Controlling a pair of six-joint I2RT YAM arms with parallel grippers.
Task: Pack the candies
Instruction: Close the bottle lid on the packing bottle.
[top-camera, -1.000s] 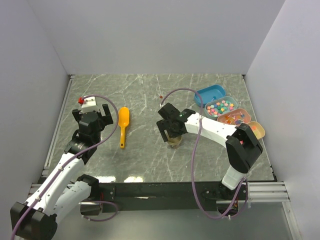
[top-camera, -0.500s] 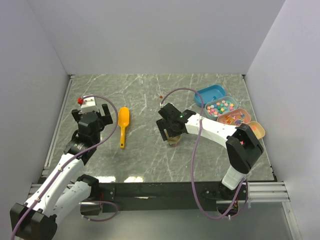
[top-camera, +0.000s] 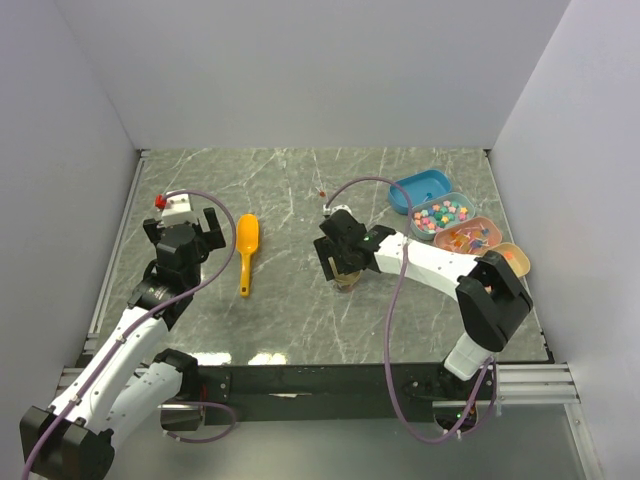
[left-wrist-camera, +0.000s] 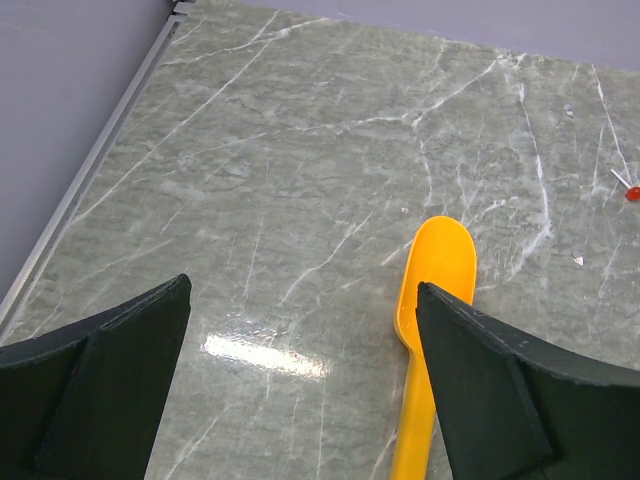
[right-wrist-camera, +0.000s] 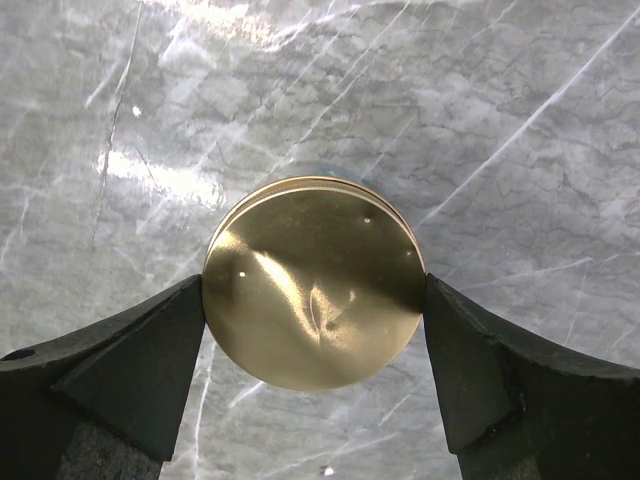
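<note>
Our right hand (top-camera: 343, 262) grips a gold lid (right-wrist-camera: 312, 295) by its rim, a finger touching each side, near the middle of the desk (top-camera: 290, 180). Our left hand (left-wrist-camera: 302, 290) hangs wide and empty, with a yellow scoop (left-wrist-camera: 437, 270) lying by its right finger. We can make out the candies in the top view.

The desk (top-camera: 300, 330) (grey marble) carries a yellow scoop (top-camera: 246, 243) left of centre, a gold-lidded jar (right-wrist-camera: 312, 296) mid-desk, and sweet tubs (top-camera: 442, 213) near the far right corner.
</note>
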